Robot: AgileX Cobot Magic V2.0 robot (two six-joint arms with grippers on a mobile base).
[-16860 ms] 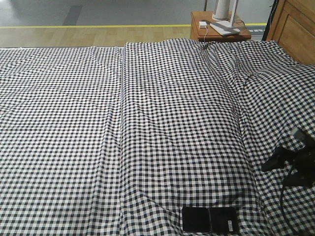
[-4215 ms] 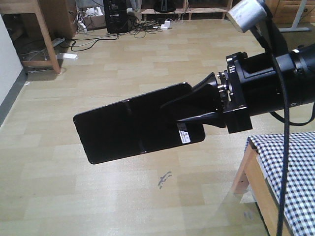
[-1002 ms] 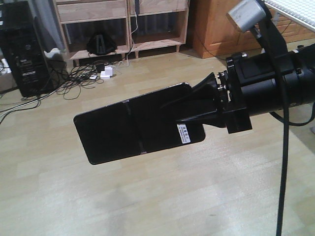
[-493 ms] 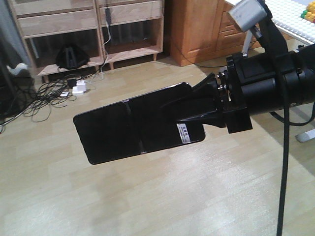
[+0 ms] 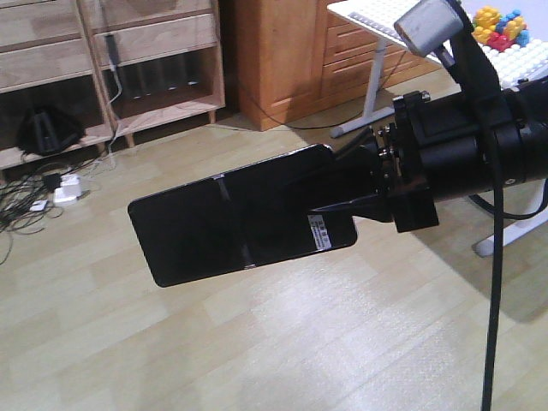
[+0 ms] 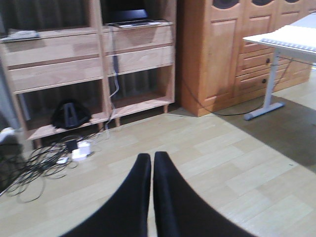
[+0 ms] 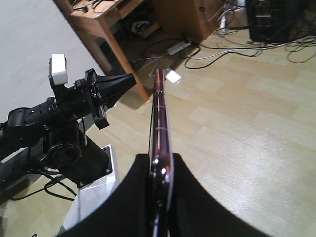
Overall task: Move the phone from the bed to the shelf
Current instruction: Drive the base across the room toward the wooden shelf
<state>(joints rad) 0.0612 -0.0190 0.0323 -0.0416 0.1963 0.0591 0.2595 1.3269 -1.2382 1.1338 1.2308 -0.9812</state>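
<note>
The right hand (image 5: 298, 197) is closed on the phone (image 5: 223, 223), gripping it at one short end with one finger on each face. The phone is a thin, glossy black rectangular slab. A crease (image 5: 233, 221) runs across its middle, and a small white barcode sticker (image 5: 319, 231) sits near the gripped end. In the right wrist view the slab appears edge-on and shows a pinkish-gold rim (image 7: 159, 113). The phone is held in the air above the pale wood floor (image 5: 300, 342), tilted, with its free end lower. The shelf (image 5: 163, 34), a light wood unit with open compartments, stands well apart behind it. The left hand (image 6: 150, 160) holds nothing, and its fingers are pressed together.
</note>
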